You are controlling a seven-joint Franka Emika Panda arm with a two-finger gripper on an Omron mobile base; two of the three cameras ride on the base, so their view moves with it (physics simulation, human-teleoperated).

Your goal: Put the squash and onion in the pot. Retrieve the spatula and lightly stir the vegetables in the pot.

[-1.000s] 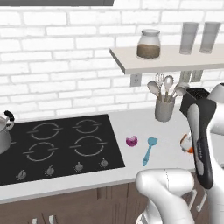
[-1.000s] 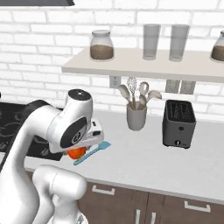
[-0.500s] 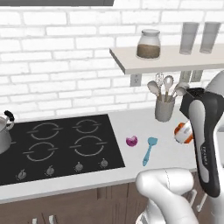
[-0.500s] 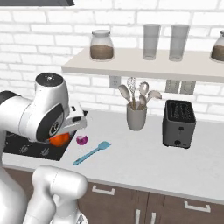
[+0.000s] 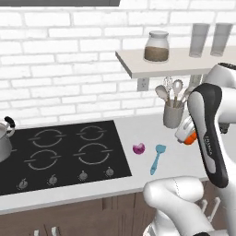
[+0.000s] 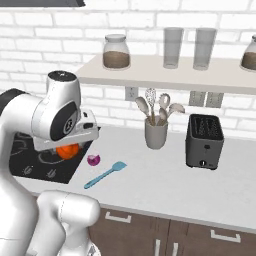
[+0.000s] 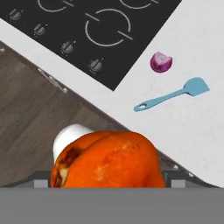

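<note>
Pot: way over on the far left, shiny steel, sitting at the edge of the cooktop, well apart from everything else.
Onion: small purple bulb on the counter just off the cooktop's right edge. Looks light and round, so I'd guess it rolls; pinch it across the middle.
Spatula: teal, lying flat just beside the onion. Stiff and light by the look of it; the slim stem seems the spot to take it, not the blade.
Squash: orange, lumpy, up in the air near the counter's front edge, well away from the utensil crock. Probably firm, smooth skin, maybe a bit slippery.
Gripper: jaws spread wide around the squash, carrying it. Fingers mostly hidden behind it.
Progress: squash is being carried but not in the pot yet, onion untouched.
</note>
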